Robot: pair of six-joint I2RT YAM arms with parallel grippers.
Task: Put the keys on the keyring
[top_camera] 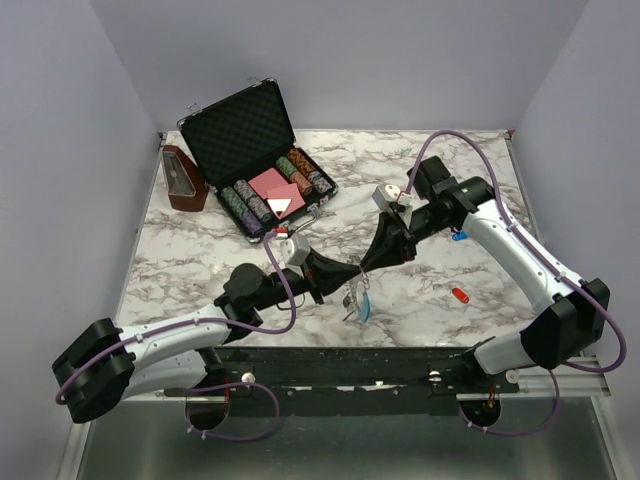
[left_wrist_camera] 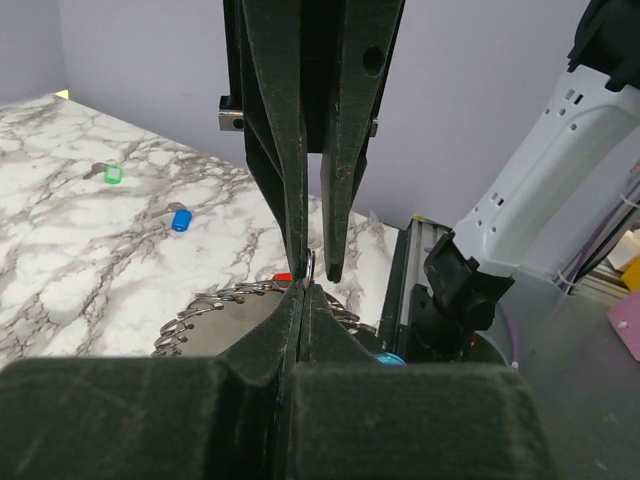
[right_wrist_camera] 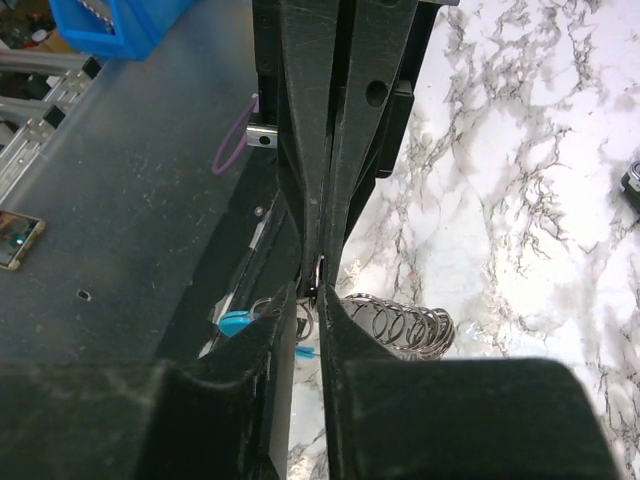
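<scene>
The keyring (top_camera: 357, 296), a silver coiled spring with a blue section (top_camera: 365, 306), hangs between my two grippers above the table's front middle. My left gripper (top_camera: 340, 272) and right gripper (top_camera: 368, 264) meet tip to tip, the left shut on the ring's thin wire, the right closing on it. In the left wrist view the left gripper (left_wrist_camera: 304, 290) pinches the wire, with the coil (left_wrist_camera: 215, 308) behind. In the right wrist view the right gripper (right_wrist_camera: 320, 295) is closing on it beside the coil (right_wrist_camera: 400, 322). A red key (top_camera: 460, 295) and a blue key (top_camera: 458, 236) lie on the marble to the right.
An open black case (top_camera: 225, 125) with poker chips and cards stands at the back left, with a brown holder (top_camera: 183, 178) beside it. A green-headed key (left_wrist_camera: 113, 174) lies on the marble beyond the blue key (left_wrist_camera: 180, 220). The table's front rail (top_camera: 400, 362) runs along the marble's front edge.
</scene>
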